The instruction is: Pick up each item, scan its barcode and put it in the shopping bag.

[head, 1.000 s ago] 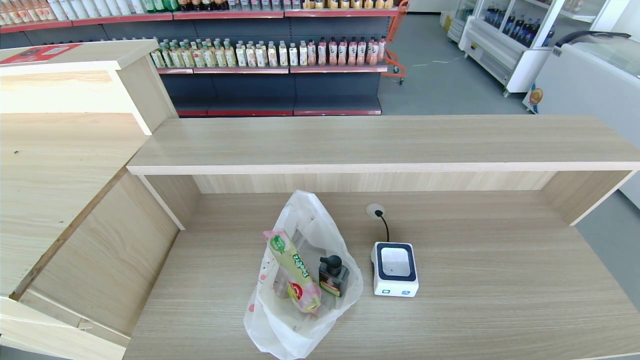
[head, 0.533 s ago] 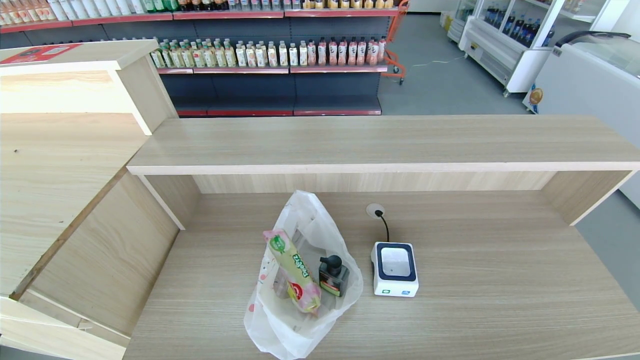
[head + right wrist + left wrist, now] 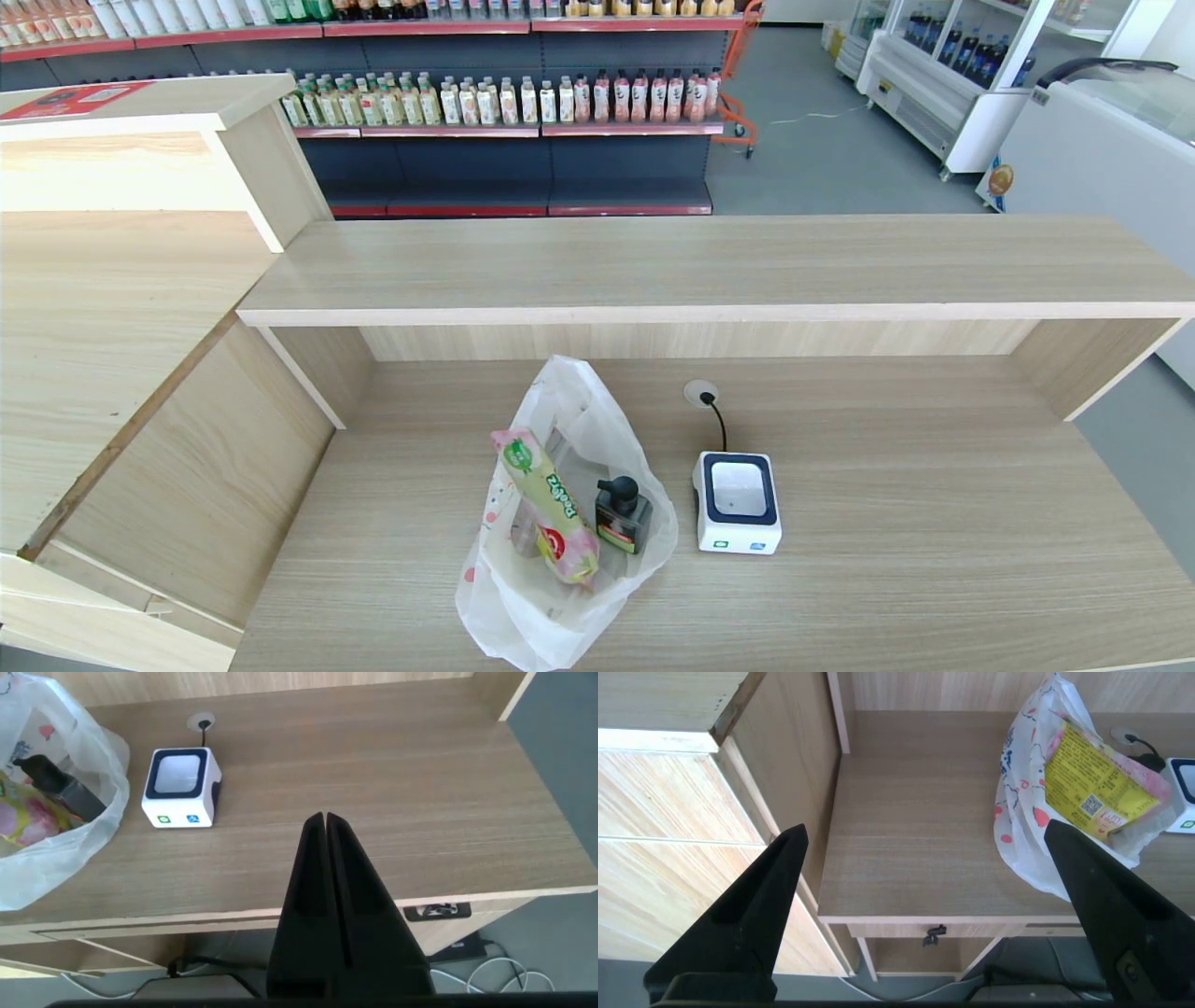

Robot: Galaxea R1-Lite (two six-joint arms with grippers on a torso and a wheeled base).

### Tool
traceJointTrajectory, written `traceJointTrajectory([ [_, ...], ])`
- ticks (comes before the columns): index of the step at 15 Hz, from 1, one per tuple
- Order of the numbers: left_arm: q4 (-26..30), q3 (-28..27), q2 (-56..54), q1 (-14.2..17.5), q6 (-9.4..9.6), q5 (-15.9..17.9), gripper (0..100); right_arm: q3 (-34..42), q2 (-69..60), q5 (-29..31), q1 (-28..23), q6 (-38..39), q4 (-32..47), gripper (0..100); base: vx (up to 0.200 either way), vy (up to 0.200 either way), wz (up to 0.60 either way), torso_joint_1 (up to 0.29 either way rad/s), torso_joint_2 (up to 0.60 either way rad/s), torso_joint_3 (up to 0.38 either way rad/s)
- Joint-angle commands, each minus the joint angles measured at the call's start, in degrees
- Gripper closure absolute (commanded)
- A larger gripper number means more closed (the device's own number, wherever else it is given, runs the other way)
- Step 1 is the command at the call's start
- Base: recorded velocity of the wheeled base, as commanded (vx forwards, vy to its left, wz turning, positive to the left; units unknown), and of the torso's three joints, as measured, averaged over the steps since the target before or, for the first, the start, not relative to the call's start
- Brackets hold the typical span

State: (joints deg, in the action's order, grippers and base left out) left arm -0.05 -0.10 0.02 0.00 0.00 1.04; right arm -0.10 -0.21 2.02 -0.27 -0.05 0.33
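A translucent white shopping bag [image 3: 509,597] lies open on the wooden counter [image 3: 934,560]. Inside it rest a long yellow-and-pink snack pack [image 3: 549,504] and a small dark pump bottle [image 3: 622,515]. A white barcode scanner [image 3: 737,502] with a dark-framed window stands just right of the bag. My left gripper [image 3: 924,915] hangs open, held back off the counter's front edge, left of the bag [image 3: 1027,840]. My right gripper [image 3: 324,826] is shut with nothing in it, back near the front edge, right of the scanner [image 3: 177,787].
A raised ledge [image 3: 709,266] runs along the back of the counter, and a side panel [image 3: 187,476] walls in its left end. The scanner's cable runs to a grommet [image 3: 700,392]. Shelves of bottles [image 3: 504,98] and coolers stand far behind.
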Motion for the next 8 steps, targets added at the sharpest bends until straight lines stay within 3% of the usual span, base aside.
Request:
traceJointTrajectory([
  [1,0.0,0.0,0.0,0.0,0.09,-0.1,0,0.0,0.2,0.0,0.0,0.0,0.0,100,0.0,-0.2,0.0,0.007,0.0,-0.002],
  [8,0.0,0.0,0.0,0.0,-0.09,0.0,0,0.0,0.2,0.0,0.0,0.5,0.0,100,0.0,-0.2,0.0,0.006,0.0,0.004],
])
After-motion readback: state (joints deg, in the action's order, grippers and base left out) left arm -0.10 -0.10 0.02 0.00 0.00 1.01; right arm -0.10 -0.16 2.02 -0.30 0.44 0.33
